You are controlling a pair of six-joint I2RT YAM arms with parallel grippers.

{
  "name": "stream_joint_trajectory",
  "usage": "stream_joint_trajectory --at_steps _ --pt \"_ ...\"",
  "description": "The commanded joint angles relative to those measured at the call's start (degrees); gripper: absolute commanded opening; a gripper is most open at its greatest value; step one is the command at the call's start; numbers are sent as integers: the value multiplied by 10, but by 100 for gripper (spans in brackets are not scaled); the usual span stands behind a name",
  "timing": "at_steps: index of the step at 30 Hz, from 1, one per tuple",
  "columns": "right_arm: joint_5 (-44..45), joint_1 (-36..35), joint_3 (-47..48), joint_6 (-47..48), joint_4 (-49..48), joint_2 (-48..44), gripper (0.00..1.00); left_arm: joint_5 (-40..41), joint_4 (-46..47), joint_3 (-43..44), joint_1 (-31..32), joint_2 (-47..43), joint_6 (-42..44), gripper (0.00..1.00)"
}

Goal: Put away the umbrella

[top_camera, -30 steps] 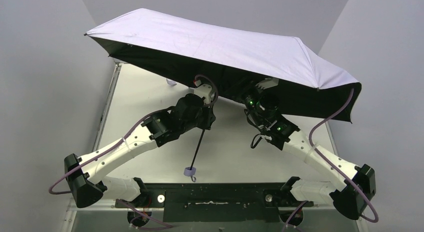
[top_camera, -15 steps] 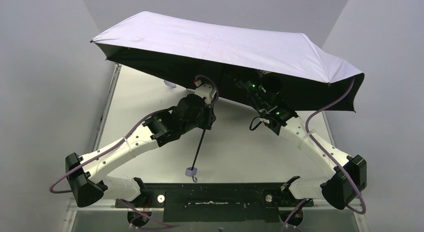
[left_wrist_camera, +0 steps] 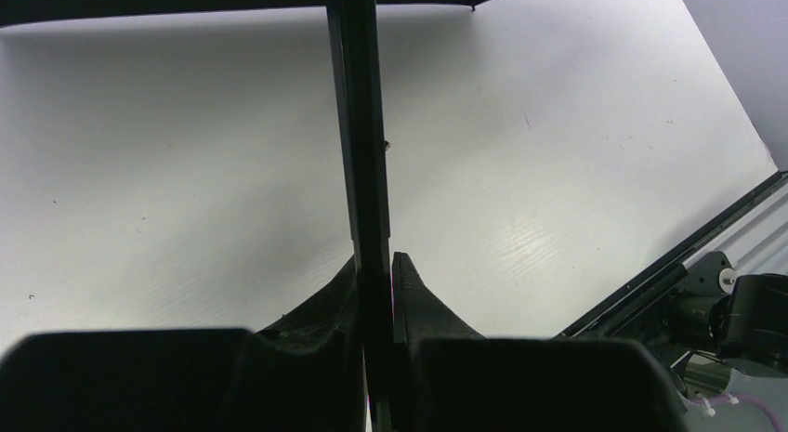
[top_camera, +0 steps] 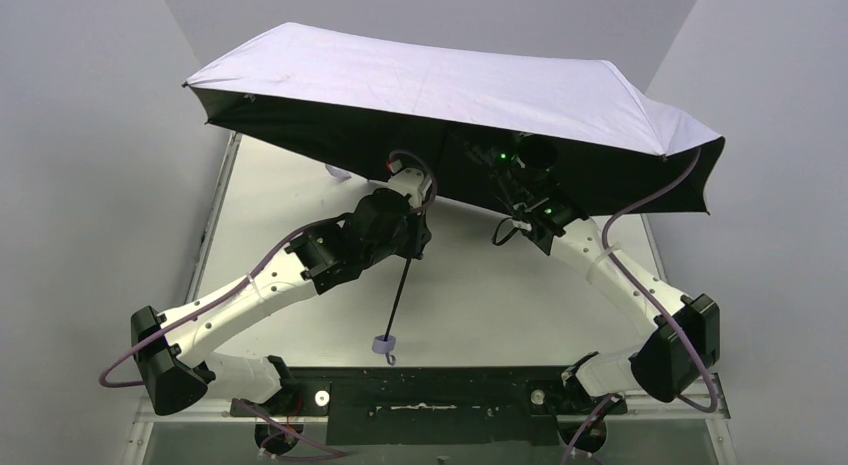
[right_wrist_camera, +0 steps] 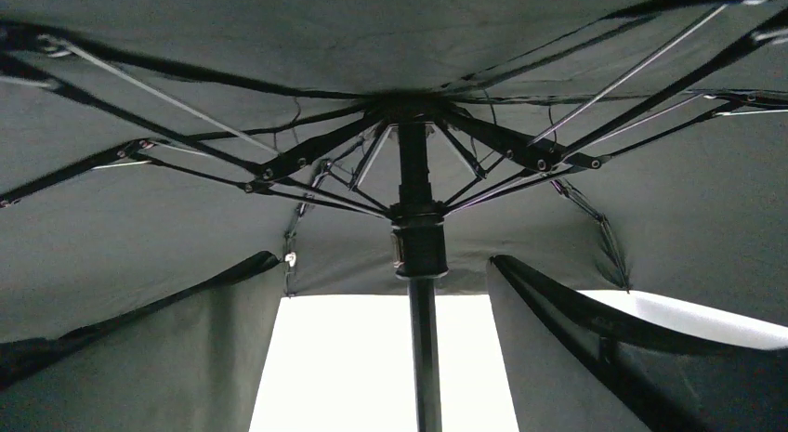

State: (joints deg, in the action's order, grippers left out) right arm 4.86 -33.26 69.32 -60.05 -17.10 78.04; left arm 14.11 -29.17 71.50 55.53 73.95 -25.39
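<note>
Far left: left arm (top_camera: 250, 290) angled up and inward over the table (top_camera: 480, 295). Left gripper (left_wrist_camera: 376, 265) clamped tight on the umbrella (top_camera: 450, 95), gripping the thin black shaft (left_wrist_camera: 358, 125). Fingers (left_wrist_camera: 423, 297) pressed against it from both sides, no gap showing in the left wrist view. Below the grip, shaft slanting down toward the near edge and ending in the small lavender handle (top_camera: 380, 343) with its wire loop. Can't tell whether the handle is touching the table or just above it.

Centre: canopy fully open, pale lavender on top, black underneath. Tilted, spanning most of the table's width, with its rim past the table edge on both sides. Far half of the table hidden under it.

Right of centre: right gripper (right_wrist_camera: 386, 265) up under the canopy, jaws spread wide. Shaft and runner (right_wrist_camera: 418, 246) sitting between the fingers (right_wrist_camera: 576, 358), clear gap either side, nothing gripped. Ribs (right_wrist_camera: 186, 107) fanning out from the hub above.

Far right: right arm (top_camera: 620, 275) stretched up from the near-right corner, wrist tucked under the canopy.
</note>
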Motion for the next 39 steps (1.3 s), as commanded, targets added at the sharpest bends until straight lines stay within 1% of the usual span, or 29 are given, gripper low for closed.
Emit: stream_joint_trajectory --at_steps 1,9,17,26,28,31,34,36,39 --pt "-16 8 32 -17 -12 19 80 -51 -25 21 22 4 63 0" --pt "-25 13 46 -22 -6 40 72 -51 -26 18 23 4 62 0" --pt "-24 19 50 -19 -14 45 59 -55 -25 17 23 7 62 0" --pt "-25 22 57 -17 -30 55 52 -58 -22 12 23 3 63 0" --pt "-25 22 59 -15 -30 57 49 -59 -20 9 24 1 63 0" --pt "-23 22 57 -13 -35 56 40 -62 -13 2 24 -4 63 0" --pt "-23 23 54 -11 -44 55 28 -61 -12 1 24 -6 64 0" --pt "-22 23 49 -8 -55 52 18 -61 -14 3 23 -4 64 0" --pt "-20 24 36 1 -71 47 0 -62 -15 2 24 -3 64 0"
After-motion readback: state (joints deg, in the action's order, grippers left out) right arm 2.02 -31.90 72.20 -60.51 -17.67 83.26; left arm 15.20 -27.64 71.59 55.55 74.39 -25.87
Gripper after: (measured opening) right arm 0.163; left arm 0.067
